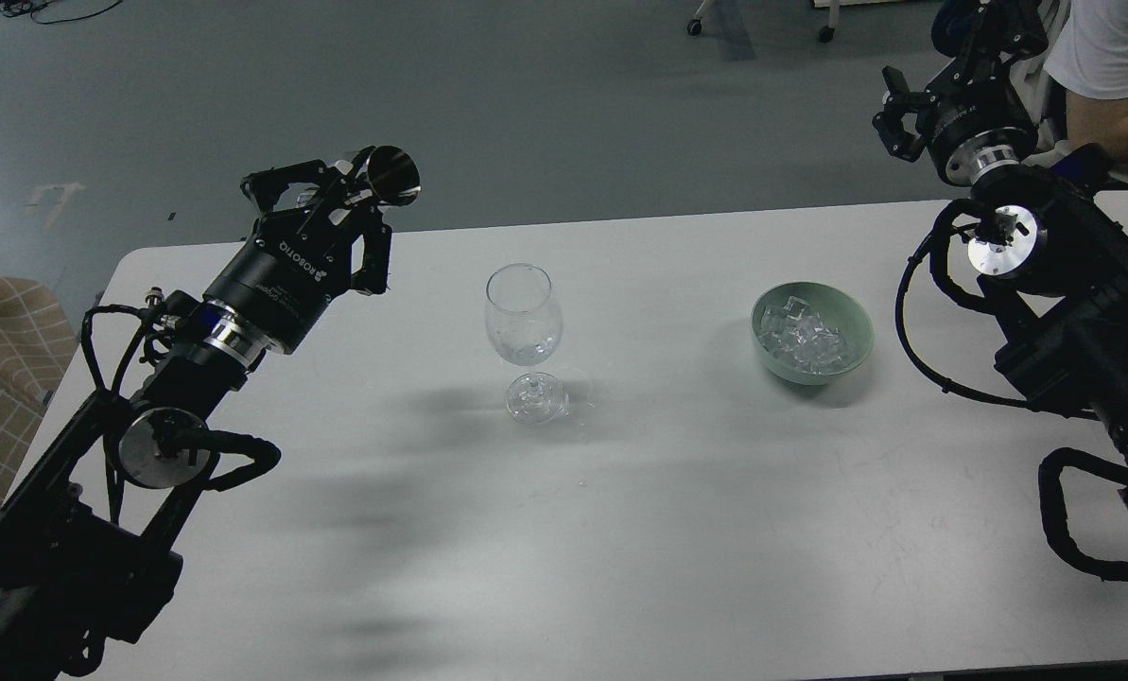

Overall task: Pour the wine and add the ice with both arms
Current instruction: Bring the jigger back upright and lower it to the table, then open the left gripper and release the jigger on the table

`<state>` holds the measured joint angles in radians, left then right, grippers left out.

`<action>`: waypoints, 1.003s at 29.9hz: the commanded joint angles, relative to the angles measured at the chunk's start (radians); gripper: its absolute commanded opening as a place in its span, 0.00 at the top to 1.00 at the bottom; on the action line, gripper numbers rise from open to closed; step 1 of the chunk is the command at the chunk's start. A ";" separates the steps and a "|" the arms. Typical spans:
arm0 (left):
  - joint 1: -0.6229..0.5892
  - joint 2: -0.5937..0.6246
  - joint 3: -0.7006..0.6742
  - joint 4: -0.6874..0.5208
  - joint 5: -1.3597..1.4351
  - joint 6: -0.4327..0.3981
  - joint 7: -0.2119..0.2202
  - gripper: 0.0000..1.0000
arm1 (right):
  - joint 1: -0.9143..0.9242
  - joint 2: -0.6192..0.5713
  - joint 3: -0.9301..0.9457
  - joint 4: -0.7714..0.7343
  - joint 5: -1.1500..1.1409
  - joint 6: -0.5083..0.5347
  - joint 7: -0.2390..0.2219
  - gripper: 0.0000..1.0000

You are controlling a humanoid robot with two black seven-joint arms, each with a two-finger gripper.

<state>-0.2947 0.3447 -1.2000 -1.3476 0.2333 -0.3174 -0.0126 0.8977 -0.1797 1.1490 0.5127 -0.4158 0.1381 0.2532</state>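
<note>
The wine glass (523,331) stands upright near the middle of the desk (677,530), and it serves as the landmark here. To its right, well apart, sits a green bowl (812,334) holding the ice (805,342), a heap of clear cubes. Any wine in the glass is too faint to confirm; the bowl of the glass looks almost empty.

The left end effector (322,203) hangs to the left of the glass and above desk level, clenched around a small dark vessel (393,176) whose round mouth faces the camera. The right end effector (904,118) is far to the right of the glass, beyond the bowl and raised; its fingers are spread open.

The step in hand appears to be the pour. Done well, it probably means carrying the vessel over the rim of the glass before tipping, tilting slowly, and keeping the fingers off the thin rim, since the 1 narrow foot would topple easily.
</note>
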 commanded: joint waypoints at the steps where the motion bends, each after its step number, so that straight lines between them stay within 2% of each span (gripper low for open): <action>1: 0.006 -0.068 -0.078 0.129 -0.020 -0.011 0.002 0.82 | -0.011 0.000 0.000 0.000 -0.001 0.000 0.000 0.00; 6: -0.032 -0.116 -0.122 0.353 -0.074 -0.014 0.006 0.82 | -0.014 0.003 -0.002 -0.003 -0.003 -0.002 0.000 0.00; 8: -0.090 -0.144 -0.122 0.486 -0.080 -0.049 0.002 0.82 | -0.014 0.003 -0.002 -0.008 -0.004 -0.003 0.000 0.00; 11: -0.136 -0.158 -0.125 0.600 -0.084 -0.074 0.002 0.82 | -0.016 0.005 -0.003 -0.011 -0.004 -0.006 0.000 0.00; 17: -0.263 -0.191 -0.125 0.859 -0.167 -0.075 0.002 0.82 | -0.034 0.011 -0.002 -0.006 -0.004 -0.026 0.000 0.00; 20: -0.291 -0.196 -0.125 0.912 -0.173 -0.075 0.000 0.81 | -0.034 0.011 -0.002 -0.006 -0.004 -0.026 0.000 0.00; 26: -0.296 -0.197 -0.128 0.917 -0.183 -0.074 -0.001 0.81 | -0.036 0.011 -0.002 -0.006 -0.004 -0.026 0.000 0.00; 29: -0.296 -0.199 -0.128 0.917 -0.196 -0.065 -0.001 0.78 | -0.037 0.011 -0.002 -0.006 -0.004 -0.026 0.000 0.00; 30: -0.297 -0.199 -0.128 0.917 -0.200 -0.061 -0.003 0.73 | -0.036 0.011 -0.002 -0.006 -0.004 -0.026 0.000 0.00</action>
<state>-0.5900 0.1460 -1.3282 -0.4311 0.0427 -0.3861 -0.0139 0.8613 -0.1687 1.1475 0.5063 -0.4204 0.1121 0.2531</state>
